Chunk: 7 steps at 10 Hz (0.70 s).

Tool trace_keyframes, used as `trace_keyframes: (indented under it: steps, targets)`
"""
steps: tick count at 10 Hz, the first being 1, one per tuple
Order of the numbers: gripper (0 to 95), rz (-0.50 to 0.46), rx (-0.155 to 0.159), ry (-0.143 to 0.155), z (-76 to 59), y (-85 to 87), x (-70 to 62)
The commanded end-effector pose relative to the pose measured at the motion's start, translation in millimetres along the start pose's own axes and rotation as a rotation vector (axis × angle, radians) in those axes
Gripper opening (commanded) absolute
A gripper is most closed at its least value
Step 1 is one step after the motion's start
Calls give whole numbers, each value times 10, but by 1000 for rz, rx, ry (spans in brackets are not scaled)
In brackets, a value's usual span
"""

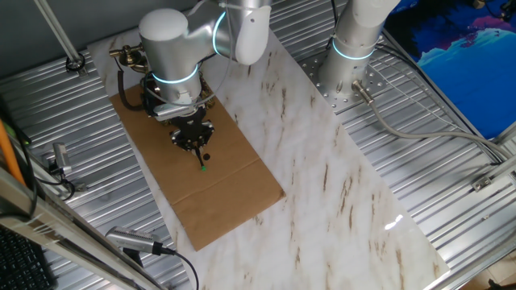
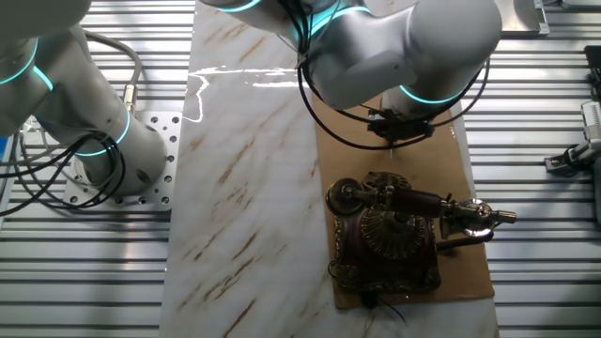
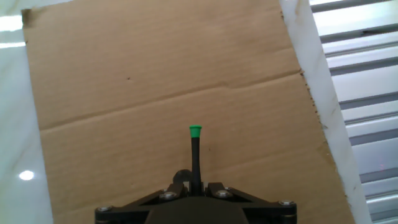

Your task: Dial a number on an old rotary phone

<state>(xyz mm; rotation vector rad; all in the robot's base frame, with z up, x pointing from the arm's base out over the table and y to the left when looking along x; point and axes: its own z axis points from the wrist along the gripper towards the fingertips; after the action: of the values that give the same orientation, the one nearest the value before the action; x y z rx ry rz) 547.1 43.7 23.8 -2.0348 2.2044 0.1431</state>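
One robot arm reaches over a white marble-patterned table [image 1: 339,193] that sits on a ribbed metal bench [image 1: 435,137]. On the marble lies a flat sheet of brown cardboard [image 1: 218,189] with a crease across it. At the far end of that cardboard, in one fixed view, stands the old rotary phone [image 2: 390,235], mostly hidden there behind the arm's bulky silver wrist; only a bit of its brass handset end shows. The other fixed view shows the phone plainly: a dark red-brown body with gold trim, a round gold dial on top, and a handset lying across its cradle with brass ends. The gripper [image 1: 193,137] hangs above the bare cardboard just beside the phone, apart from it, not over the dial. Its jaws are pressed in on a thin black stick with a green tip [image 3: 195,152], which points down toward the cardboard. In the hand view the stick rises from between the dark fingers [image 3: 214,190], its green tip seen against plain cardboard, with the marble edge and metal ribs off to the right. Whether the tip touches the cardboard cannot be told. A second silver robot base [image 1: 355,48] stands bolted on the bench beside the table.
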Motion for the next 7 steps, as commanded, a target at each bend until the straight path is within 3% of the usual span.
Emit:
trace_keyframes:
  steps: [1, 3, 7]
  targets:
    - [0, -7, 1, 14, -1, 4, 11]
    - [0, -20, 3, 34, 10, 8, 21]
    - [0, -38, 5, 36, 39, 5, 51]
